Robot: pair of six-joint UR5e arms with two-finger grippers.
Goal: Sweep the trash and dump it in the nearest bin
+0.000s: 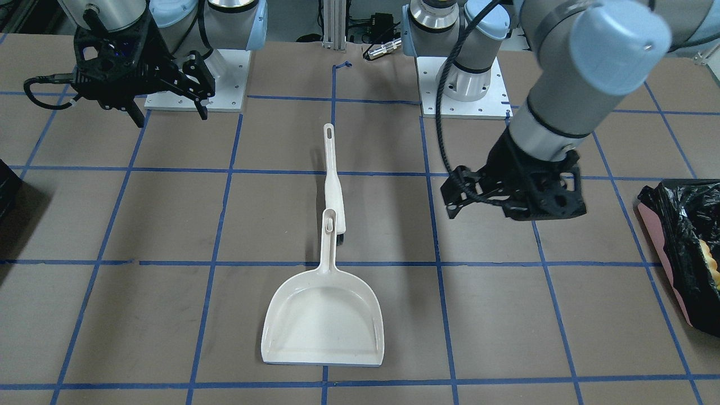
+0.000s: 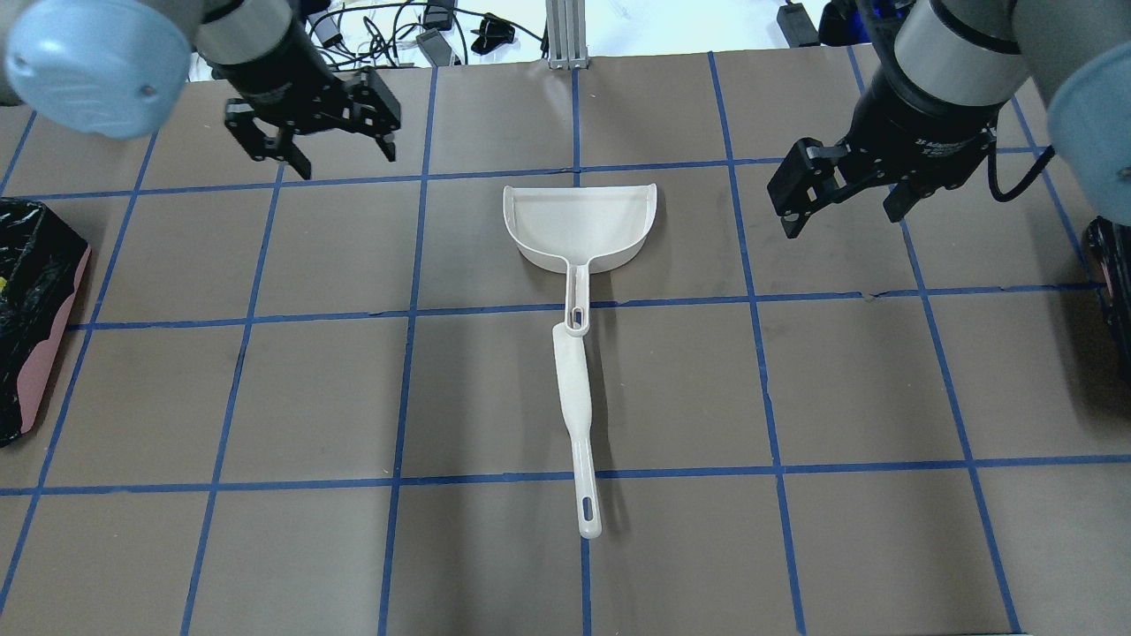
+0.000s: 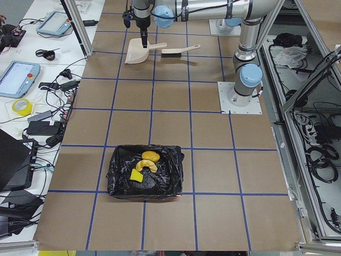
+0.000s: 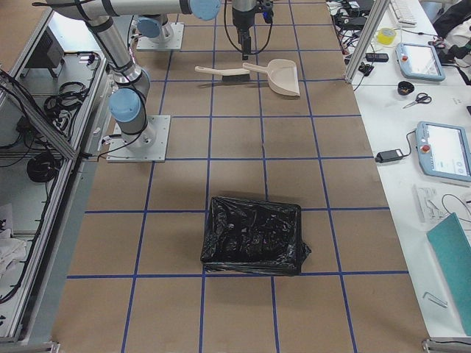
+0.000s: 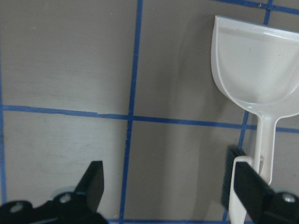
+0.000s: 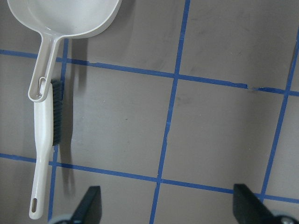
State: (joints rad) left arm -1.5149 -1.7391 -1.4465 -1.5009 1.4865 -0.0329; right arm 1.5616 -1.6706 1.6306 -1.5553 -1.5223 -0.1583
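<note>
Left gripper, right gripper: jaws apart, empty, at ten and three o'clock of dustpan, seen overhead. Risk: its handle overlaps brush; lifting one may drag the other.

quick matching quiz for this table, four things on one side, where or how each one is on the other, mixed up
Things:
1. dustpan
2. brush
3. trash
4. left gripper

Places and states:
A. lying inside the bin
B. open, above the table, holding nothing
C. empty, flat on the middle of the table
D. on the table, bristle end overlapped by the dustpan's handle

Pairs: 1-C, 2-D, 3-A, 4-B
</note>
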